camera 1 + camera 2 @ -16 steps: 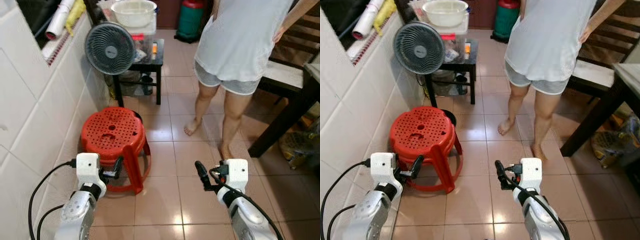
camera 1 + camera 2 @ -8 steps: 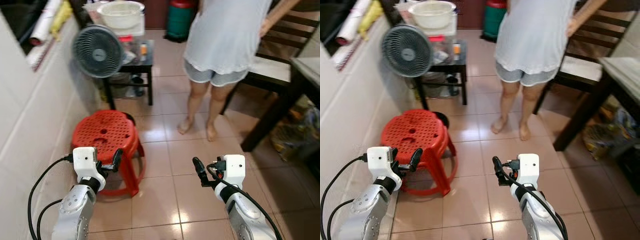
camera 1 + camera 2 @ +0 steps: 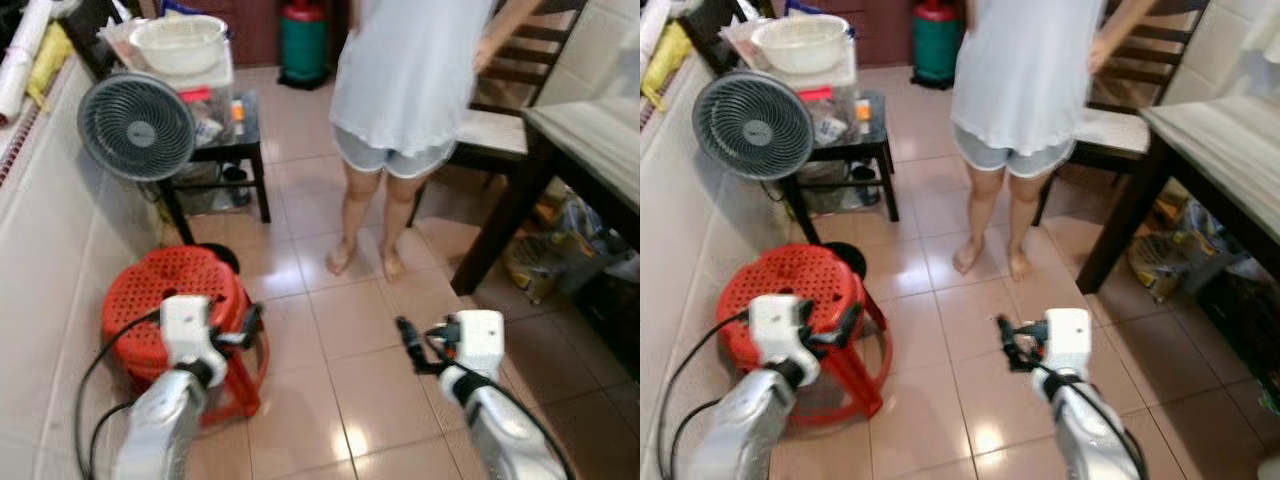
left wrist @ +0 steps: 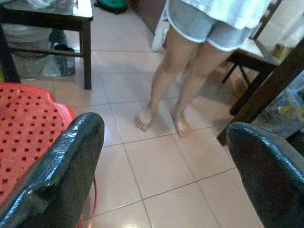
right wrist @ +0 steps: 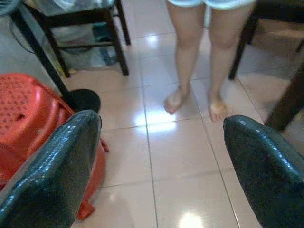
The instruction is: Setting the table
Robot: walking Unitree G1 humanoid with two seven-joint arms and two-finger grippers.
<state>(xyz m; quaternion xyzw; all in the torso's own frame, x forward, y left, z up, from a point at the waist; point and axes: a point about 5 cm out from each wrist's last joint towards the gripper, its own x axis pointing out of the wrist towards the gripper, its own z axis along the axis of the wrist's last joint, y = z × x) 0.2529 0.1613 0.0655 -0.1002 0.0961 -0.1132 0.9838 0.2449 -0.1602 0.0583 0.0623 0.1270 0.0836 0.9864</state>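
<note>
Kitchen floor, dark wooden table (image 3: pixel 590 140) far right, both grippers empty.
Table edge shows at right with a dark chair (image 3: pixel 500 95) just beside it. A barefoot person (image 3: pixel 395 90) in white top and grey shorts stands mid-floor, facing the robot. Left gripper (image 3: pixel 250 325) hangs over a red perforated stool (image 3: pixel 165 290), fingers spread wide apart. Right gripper (image 3: pixel 405 335) hovers above bare tiles, fingers also wide apart. Far left: grey fan (image 3: pixel 137 127), small black side table (image 3: pixel 235 135) carrying a white bowl (image 3: pixel 180 45); green gas cylinder (image 3: pixel 302 45) beyond.

Left hand (image 4: pixel 161 175) fingers spread, red stool (image 4: pixel 26 123), person's bare legs (image 4: pixel 175 90)
</note>
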